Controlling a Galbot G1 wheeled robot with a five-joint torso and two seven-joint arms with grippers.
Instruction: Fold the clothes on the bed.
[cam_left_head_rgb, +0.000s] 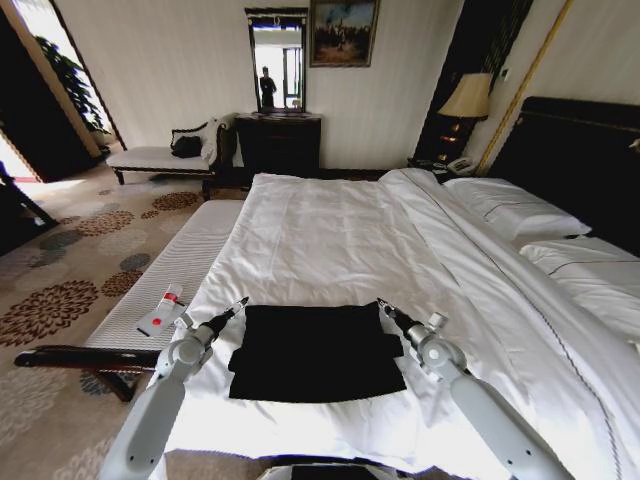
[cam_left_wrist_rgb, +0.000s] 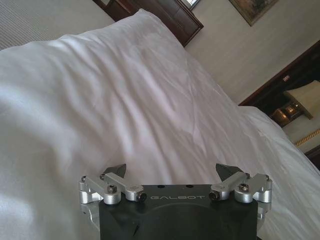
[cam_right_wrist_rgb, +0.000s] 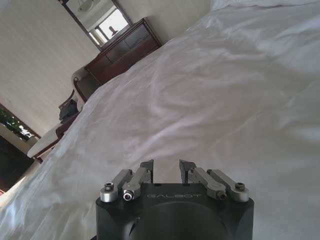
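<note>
the black t-shirt (cam_left_head_rgb: 315, 352) lies folded into a rough rectangle on the near end of the bed (cam_left_head_rgb: 340, 240), flat on the white duvet (cam_left_head_rgb: 330, 230), with a narrower band of cloth jutting out at its near left and right edges. the left gripper (cam_left_head_rgb: 240, 302) hangs just off the shirt's far left corner, its fingers (cam_left_wrist_rgb: 116, 170) set wide apart with nothing between them, as the left wrist view shows over bare duvet. the right gripper (cam_left_head_rgb: 382, 304) sits at the shirt's far right corner, its fingers (cam_right_wrist_rgb: 146, 169) apart by a smaller gap and likewise holding nothing. whether either tip touches the cloth i cannot tell. to the left of the bed runs a narrow white-cushioned bench (cam_left_head_rgb: 170, 275), and on its near end lies a small red-and-white item (cam_left_head_rgb: 161, 312). farther off on the right, white pillows (cam_left_head_rgb: 520, 210) rest against the dark headboard (cam_left_head_rgb: 580, 160), with a lit lamp (cam_left_head_rgb: 466, 98) beyond them. at the far wall stand a dark dresser (cam_left_head_rgb: 278, 142) under a mirror (cam_left_head_rgb: 277, 60), and a chaise (cam_left_head_rgb: 165, 155) to the left.
</note>
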